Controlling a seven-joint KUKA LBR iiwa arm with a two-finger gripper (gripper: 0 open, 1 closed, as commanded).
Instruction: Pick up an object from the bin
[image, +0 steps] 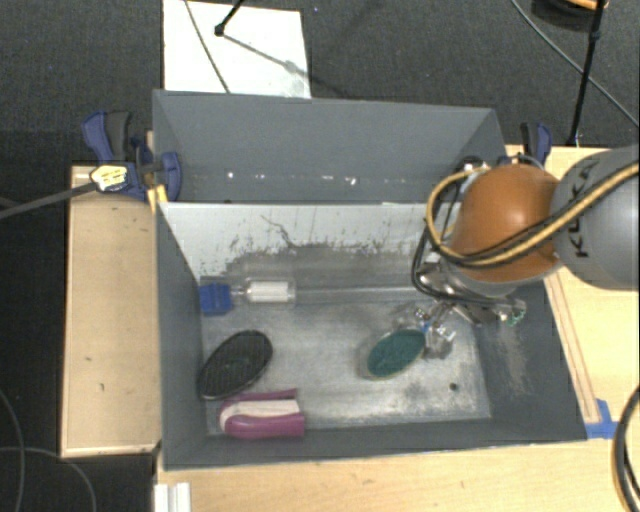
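Floor of the grey metal bin, right of centre: flat teal oval pad, jaws down at its right end, wide or narrow, I cannot tell. Orange-domed grey arm above reads "KU". Well left: black oval brush, purple-and-white block, blue-capped clear bottle.

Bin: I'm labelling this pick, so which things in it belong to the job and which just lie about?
Job:
claw
teal oval thing, right beside the claw, right of middle

Lying about:
black oval thing, left
purple-and-white thing, front left
blue-capped bottle, back left
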